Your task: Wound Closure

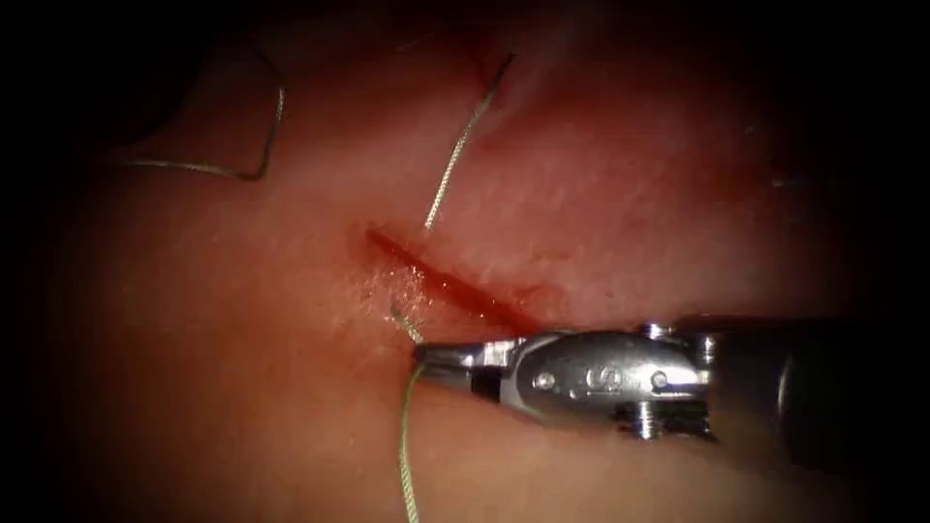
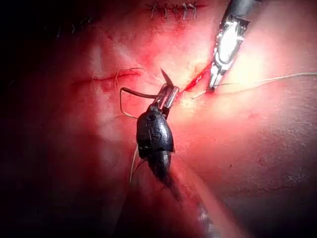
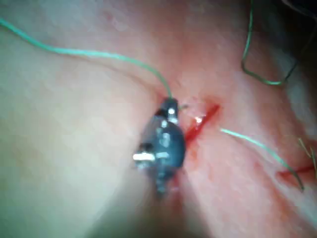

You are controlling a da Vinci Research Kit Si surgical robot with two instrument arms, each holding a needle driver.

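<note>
We find the right tool (image 1: 426, 360) clamping the thread (image 1: 405, 455) left of the cut (image 1: 446, 284); the left tool (image 2: 167, 95) grips the needle (image 2: 166, 78), its curve partly hidden.

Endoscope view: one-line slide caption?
Right tool shut on green thread left of the cut in the tissue.
</note>
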